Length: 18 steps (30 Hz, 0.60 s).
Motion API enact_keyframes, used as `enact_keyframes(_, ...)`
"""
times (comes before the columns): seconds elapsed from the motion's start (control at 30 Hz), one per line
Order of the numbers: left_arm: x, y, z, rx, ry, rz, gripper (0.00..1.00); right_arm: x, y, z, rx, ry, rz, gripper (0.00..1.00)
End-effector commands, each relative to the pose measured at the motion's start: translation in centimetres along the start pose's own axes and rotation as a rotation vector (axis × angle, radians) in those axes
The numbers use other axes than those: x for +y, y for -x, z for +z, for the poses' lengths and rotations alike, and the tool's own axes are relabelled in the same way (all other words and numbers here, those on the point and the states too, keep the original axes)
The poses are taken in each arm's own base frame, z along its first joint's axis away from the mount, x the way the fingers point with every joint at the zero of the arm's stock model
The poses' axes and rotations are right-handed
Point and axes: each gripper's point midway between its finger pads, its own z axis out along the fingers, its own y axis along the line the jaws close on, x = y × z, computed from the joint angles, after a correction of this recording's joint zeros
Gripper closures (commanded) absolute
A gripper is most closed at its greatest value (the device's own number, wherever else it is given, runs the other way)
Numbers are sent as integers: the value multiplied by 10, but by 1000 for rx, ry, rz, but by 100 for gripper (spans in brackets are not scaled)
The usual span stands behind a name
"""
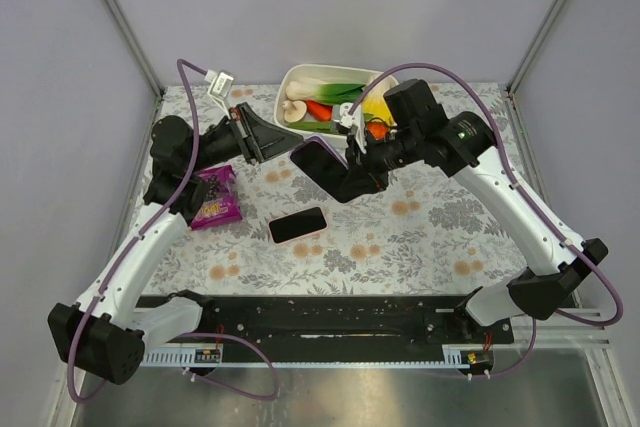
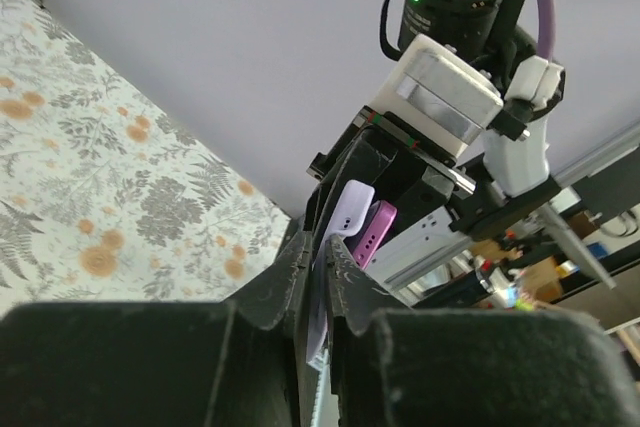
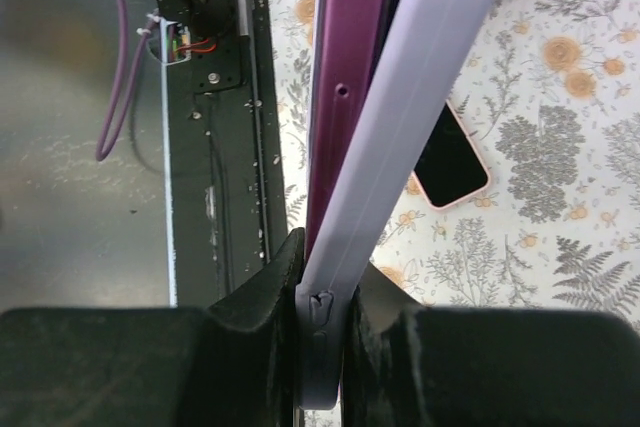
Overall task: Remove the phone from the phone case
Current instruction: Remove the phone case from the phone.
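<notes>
A: Well, where's the phone case (image 3: 400,127) right now?

B: Up in the air over the middle of the desk (image 1: 430,247), slung between the two arms. The left claw (image 2: 318,252) is pinched narrow on its lilac edge from the 10 o'clock side. The right claw (image 3: 328,267) is nipped just as tight on the lilac strip from 3 o'clock. The phone (image 3: 350,67), the magenta slab, lies flush against the case, so I'd judge it not out yet.

A: So how would you finish the peel?

B: Gently. I'd have one claw anchor the case while the other bends the lip away from the phone's corner, rather than yanking lengthwise. Both grips look to be on the thin rim, which may slip. From these views I can't tell whether either pad also catches the phone. If one does, the phone can't come free.

A: And if it drops?

B: It lands on a flowered cloth, all leaves and orange blossoms. A second handset (image 1: 297,224) lies flat at 6 o'clock of the held one. A purple snack packet (image 1: 216,197) is at 9 o'clock and a white bowl (image 1: 287,87) of toy vegetables at 12.

A: The room?

B: Pale grey panels (image 1: 330,7) on three sides, metal posts (image 1: 120,17) at the corners, a black rail (image 1: 320,317) along the near edge.
</notes>
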Motion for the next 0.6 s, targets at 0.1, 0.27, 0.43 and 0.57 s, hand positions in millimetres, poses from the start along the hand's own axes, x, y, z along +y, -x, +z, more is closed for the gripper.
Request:
enact_keyframes(0.1,6,-31,22,130,10,113,100,88,67,2,-255,371,-309,100)
enact_keyframes(0.27,7,-39,26,167,19,178,100,92,66,-1,-257,380,-311,100)
enact_keyframes(0.43,7,-47,30,195,13,171,100,94,68,-5,-262,374,-326,100)
enact_keyframes(0.57,15,-55,32,187,10,94,100,94,70,-9,-263,363,-346,100)
